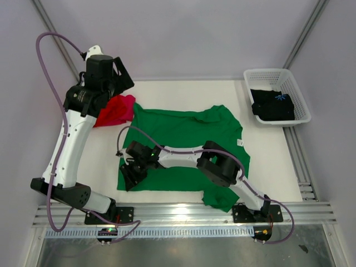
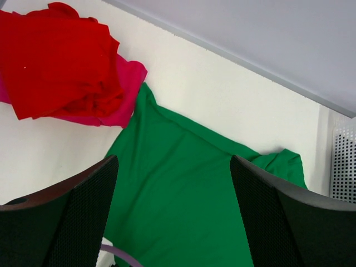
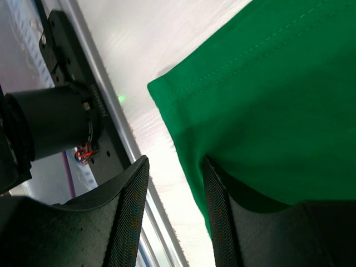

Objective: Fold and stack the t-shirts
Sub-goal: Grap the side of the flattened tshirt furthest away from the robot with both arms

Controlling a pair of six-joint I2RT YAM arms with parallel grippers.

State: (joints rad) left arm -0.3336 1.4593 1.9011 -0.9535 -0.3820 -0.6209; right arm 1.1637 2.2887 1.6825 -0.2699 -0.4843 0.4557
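A bright green t-shirt (image 1: 183, 133) lies spread flat across the middle of the table. My right gripper (image 1: 130, 172) is low at its near-left corner. In the right wrist view it (image 3: 175, 167) is open, with bare table in the gap and the green hem (image 3: 183, 100) lying against one finger (image 3: 219, 222). My left gripper (image 1: 123, 78) hangs open, raised at the back left above the shirt's hem corner, with nothing between its fingers. A red t-shirt (image 2: 55, 61) lies bunched on a magenta-pink one (image 2: 125, 94). A black t-shirt (image 1: 271, 104) lies in the basket.
The white lattice basket (image 1: 271, 73) stands at the back right corner; its wall (image 2: 345, 161) shows at the left wrist view's edge. An aluminium rail (image 1: 183, 211) runs along the near edge, close to the right gripper. The left arm's base (image 3: 55, 117) is nearby.
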